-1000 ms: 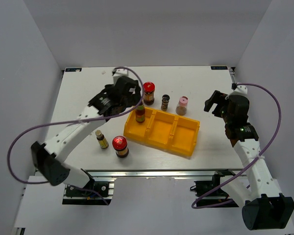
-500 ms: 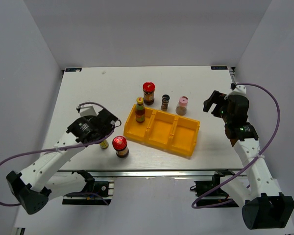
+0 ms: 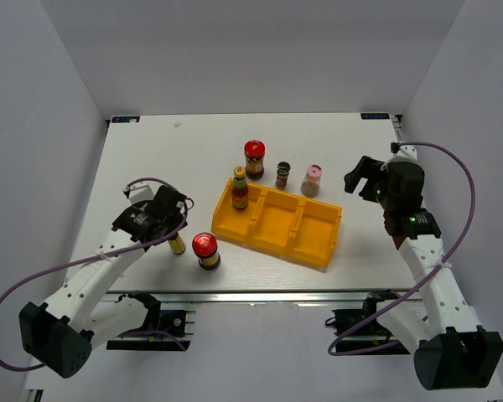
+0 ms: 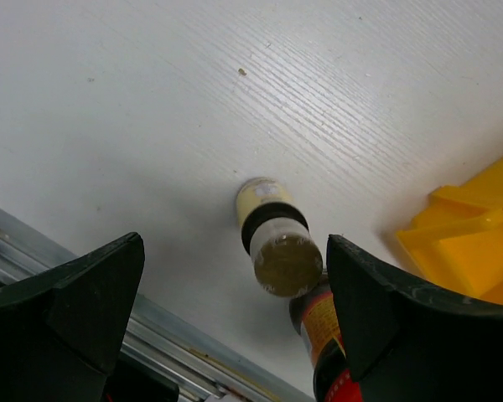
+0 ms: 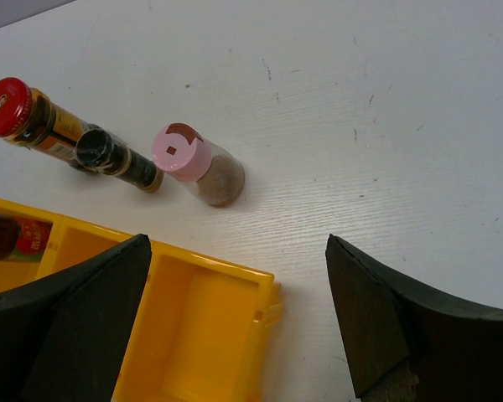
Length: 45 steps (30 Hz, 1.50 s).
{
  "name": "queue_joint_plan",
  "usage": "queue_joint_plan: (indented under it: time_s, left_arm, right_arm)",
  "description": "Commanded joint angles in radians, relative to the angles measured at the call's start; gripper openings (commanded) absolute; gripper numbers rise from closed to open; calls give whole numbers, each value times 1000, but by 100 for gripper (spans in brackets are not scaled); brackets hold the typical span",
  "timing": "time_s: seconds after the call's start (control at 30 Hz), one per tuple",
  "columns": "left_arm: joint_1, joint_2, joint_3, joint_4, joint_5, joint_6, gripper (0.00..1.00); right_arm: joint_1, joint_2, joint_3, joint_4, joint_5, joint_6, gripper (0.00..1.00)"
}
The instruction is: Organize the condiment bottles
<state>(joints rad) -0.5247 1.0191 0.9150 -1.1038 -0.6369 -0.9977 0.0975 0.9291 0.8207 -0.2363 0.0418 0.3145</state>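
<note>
My left gripper (image 3: 178,223) (image 4: 235,244) is open and hangs over a slim yellow-capped bottle (image 3: 176,244) (image 4: 272,239) standing on the table; the bottle shows between the fingers, untouched. A red-lidded jar (image 3: 205,249) (image 4: 325,339) stands just right of it. Another yellow-capped bottle (image 3: 240,188) stands in the left compartment of the yellow tray (image 3: 272,247). Behind the tray stand a second red-lidded jar (image 3: 254,159) (image 5: 25,113), a dark spice jar (image 3: 282,174) (image 5: 117,159) and a pink-lidded shaker (image 3: 312,180) (image 5: 197,163). My right gripper (image 3: 360,177) (image 5: 236,243) is open and empty, right of the shaker.
The tray's (image 5: 210,266) middle and right compartments hold nothing. The table's near metal edge (image 4: 176,335) runs close below the left gripper. White walls enclose the table on three sides.
My left arm swung from above the tray's back left corner to the near left and came down over the small yellow-capped bottle. The right arm barely shifted.
</note>
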Motion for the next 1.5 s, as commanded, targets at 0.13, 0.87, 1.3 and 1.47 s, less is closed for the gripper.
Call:
queue_joint_plan:
  time_s: [0.13,0.87,1.3,1.47]
  left_arm:
    - [77,-2,-34,186,117,140,96]
    - [77,9,2,174,210,191,23]
    - [77,15,301,292,318,346,0]
    - [72,102,354,380,466,401,0]
  right_arm:
    - [-5,-27,15,32,-77,1,89]
    - [-5,-23,17,29,-54,3,89]
    - [-5,-30,15,25,-46,0,89]
    - [-5,-27,18,20,1,-6,89]
